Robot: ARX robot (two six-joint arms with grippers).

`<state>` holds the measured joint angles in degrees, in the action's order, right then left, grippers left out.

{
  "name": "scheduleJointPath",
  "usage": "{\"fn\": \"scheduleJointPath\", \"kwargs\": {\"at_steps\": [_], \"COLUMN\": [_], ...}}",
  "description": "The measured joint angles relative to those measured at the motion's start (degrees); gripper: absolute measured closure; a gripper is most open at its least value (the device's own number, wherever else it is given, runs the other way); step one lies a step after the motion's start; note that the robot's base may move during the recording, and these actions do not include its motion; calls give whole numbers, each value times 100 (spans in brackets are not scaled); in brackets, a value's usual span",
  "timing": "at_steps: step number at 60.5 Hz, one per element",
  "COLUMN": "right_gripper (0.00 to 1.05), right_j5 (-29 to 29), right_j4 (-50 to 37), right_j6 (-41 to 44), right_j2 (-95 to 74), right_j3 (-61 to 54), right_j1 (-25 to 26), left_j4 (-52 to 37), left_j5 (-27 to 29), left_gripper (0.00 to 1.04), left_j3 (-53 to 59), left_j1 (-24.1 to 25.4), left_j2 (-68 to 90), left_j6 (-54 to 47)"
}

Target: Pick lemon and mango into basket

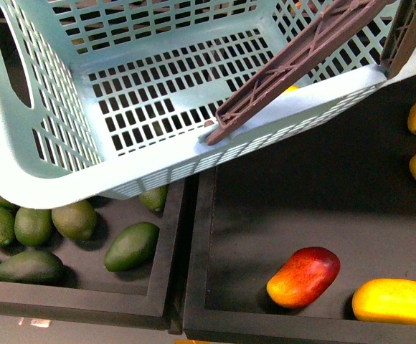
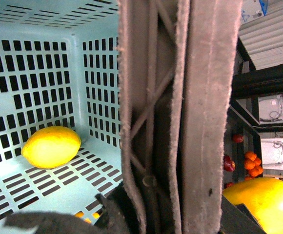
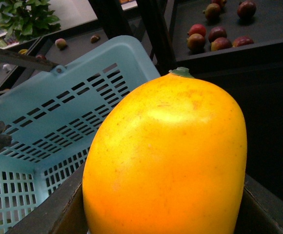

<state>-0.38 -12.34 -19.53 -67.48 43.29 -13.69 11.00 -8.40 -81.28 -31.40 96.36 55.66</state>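
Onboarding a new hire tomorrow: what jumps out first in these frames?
The mango fills the right wrist view, held between the right jaws with the basket behind it. In the front view the tilted turquoise basket hangs over the fruit bins, its brown handle slanting across the opening. The lemon already lies on the basket floor.

One lemon (image 2: 51, 146) in the basket (image 1: 43, 172), mango (image 3: 166, 156) outside
The turquoise lattice basket hung tilted toward 11 o'clock. The golden lemon lay on its floor, and the yellow mango was near its wall.
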Motion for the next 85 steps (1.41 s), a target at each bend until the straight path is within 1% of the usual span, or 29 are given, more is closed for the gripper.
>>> {"fn": "scheduleJointPath", "kwargs": {"at_steps": [18,27,32,33,37,39,41,45,50,53,57,61,65,69,72,74,76,81,85], "right_gripper": [42,42,41,40,25,22,15,8,9,9,9,9,23,34,41,48,53,67,78], "right_j5": [730,1102,1198,1231,1298,1307,1311,1318,1248,1117,846,691,507,483,437,173,74,74,66], "right_j4": [-505,-597,-608,-608,-605,-601,-579,-516,-337,-155,234,570,-837,-1506,-1722,-1819,-1862,-1928,-1963], "right_j6": [-48,-77,-125,-136,-184,-199,-221,-238,-245,-247,-201,20,920,1342,1515,1626,1709,1799,1825], "right_j2": [-750,-1204,-1331,-1355,-1397,-1397,-1397,-1375,-1224,-1012,-553,-39,627,1036,1241,1390,1464,1598,1753], "right_j3": [59,286,348,358,374,374,376,376,356,267,72,-120,-922,-1403,-1650,-1864,-2020,-2411,-2653], "right_j1": [-695,-960,-1021,-1027,-1029,-1027,-1005,-953,-765,-529,-98,339,813,962,1001,1123,1211,1342,1351], "left_j4": [0,0,0,0,0,0,0,0,2,2,2,2,2,2,2,2,2,2,2], "left_j5": [-2,0,4,4,13,11,9,-2,-9,2,48,42,11,0,4,9,9,-17,-20], "left_gripper": [89,89,89,89,89,89,89,89,89,89,89,89,89,89,89,89,89,89,89], "left_j3": [0,0,0,0,0,0,0,0,2,2,2,2,2,2,2,2,2,2,2], "left_j1": [0,0,2,2,2,2,2,2,-4,-2,2,2,0,0,0,-2,-7,-9,0], "left_j2": [0,0,0,0,0,0,0,0,2,2,2,2,2,2,2,2,2,2,2], "left_j6": [0,0,-11,-13,-9,-9,-9,-11,-24,-24,-35,-33,-31,-26,-26,-31,-33,-24,-11]}}
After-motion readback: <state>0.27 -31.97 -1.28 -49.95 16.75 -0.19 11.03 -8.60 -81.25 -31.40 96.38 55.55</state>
